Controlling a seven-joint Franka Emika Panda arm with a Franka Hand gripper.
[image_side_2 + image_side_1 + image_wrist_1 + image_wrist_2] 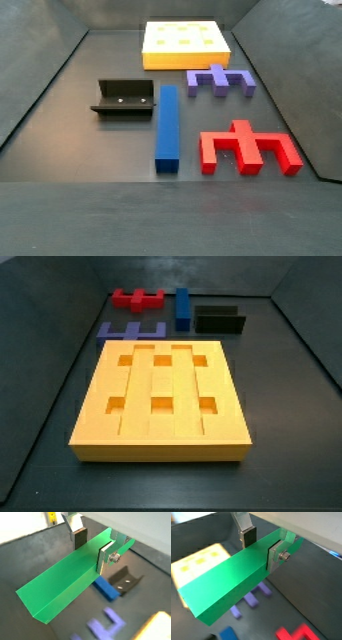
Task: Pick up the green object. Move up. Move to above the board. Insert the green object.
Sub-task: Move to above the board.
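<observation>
Green object (63,584) clamped between jaws (91,548)

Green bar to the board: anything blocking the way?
Nothing visible does. The gripper holds the green object clear above the floor in both wrist views, and the board has open holes with nothing on top.

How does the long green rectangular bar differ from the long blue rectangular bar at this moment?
The long matte green rectangular bar is clamped in the end effector, seen in both wrist views; the long blue rectangular bar is free. The green bar hangs above the dark floor; the blue bar lies flat on it beside the fixture. Both are plain, long and rectangular.
</observation>
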